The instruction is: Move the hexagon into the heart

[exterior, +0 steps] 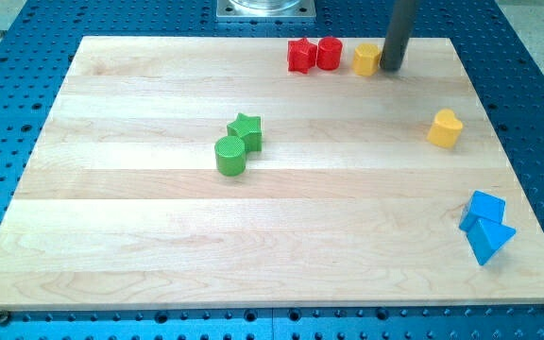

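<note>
Blue blocks (484, 227) nearest; yellow hexagon (367, 59) touches my tip (391, 68).

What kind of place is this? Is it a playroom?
More likely a robot lab bench. A wooden board lies on a blue perforated table, and my tip touches the yellow hexagon, near the red cylinder.

No text, label, brand, number or sign can be read anywhere in the view; the wooden board (159, 236) carries only its grain. The coloured blocks show plain faces without markings; the blue perforated table (26, 24) bears no lettering either
</note>
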`<state>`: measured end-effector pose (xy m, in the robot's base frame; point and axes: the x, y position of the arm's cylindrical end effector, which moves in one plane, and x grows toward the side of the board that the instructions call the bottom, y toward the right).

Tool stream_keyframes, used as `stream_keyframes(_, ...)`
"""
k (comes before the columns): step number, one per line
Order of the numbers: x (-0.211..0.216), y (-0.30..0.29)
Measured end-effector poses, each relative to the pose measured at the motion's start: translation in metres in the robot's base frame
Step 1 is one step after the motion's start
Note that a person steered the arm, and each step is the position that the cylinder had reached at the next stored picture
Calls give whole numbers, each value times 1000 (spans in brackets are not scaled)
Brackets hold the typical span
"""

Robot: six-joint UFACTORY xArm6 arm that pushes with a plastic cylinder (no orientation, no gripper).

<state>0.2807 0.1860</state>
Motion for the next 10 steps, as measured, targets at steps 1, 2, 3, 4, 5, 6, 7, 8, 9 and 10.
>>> stream_keyframes(1,-60,8)
stream_keyframes(2,-65,-11)
stream_keyframes(3,-12,-4)
stream_keyframes(4,-7,14)
stream_keyframes(5,-66,8)
stream_keyframes(6,-50,-14)
stream_keyframes(7,16,-8)
stream_keyframes(8,26,-6)
stream_keyframes(9,-16,-5)
stream_keyframes(10,-19,-30)
